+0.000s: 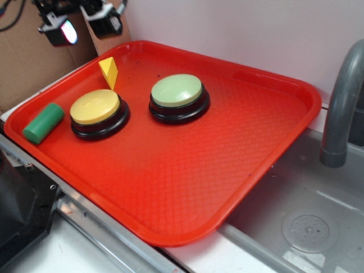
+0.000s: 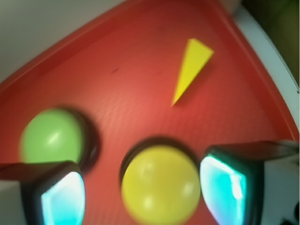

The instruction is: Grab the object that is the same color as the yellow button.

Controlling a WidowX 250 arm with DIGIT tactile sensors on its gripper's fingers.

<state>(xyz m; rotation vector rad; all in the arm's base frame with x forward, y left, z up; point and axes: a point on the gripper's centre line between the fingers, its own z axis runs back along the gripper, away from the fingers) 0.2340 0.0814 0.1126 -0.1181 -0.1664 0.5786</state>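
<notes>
A small yellow wedge block (image 1: 108, 71) (image 2: 191, 66) stands on the red tray (image 1: 250, 142) near its far left rim. Just in front of it sits the yellow button (image 1: 95, 108) (image 2: 160, 183) on a black base. My gripper (image 1: 84, 25) (image 2: 143, 190) hangs high above the tray's back left corner, open and empty. In the wrist view its two glowing pads (image 2: 224, 187) frame the yellow button far below, and the wedge lies ahead of them.
A pale green-topped button (image 1: 177, 92) (image 2: 51, 136) sits right of the yellow one. A green cylinder block (image 1: 44, 122) lies at the tray's left edge. A grey faucet (image 1: 344, 96) and a sink (image 1: 307, 227) are on the right, cardboard (image 1: 28, 57) behind.
</notes>
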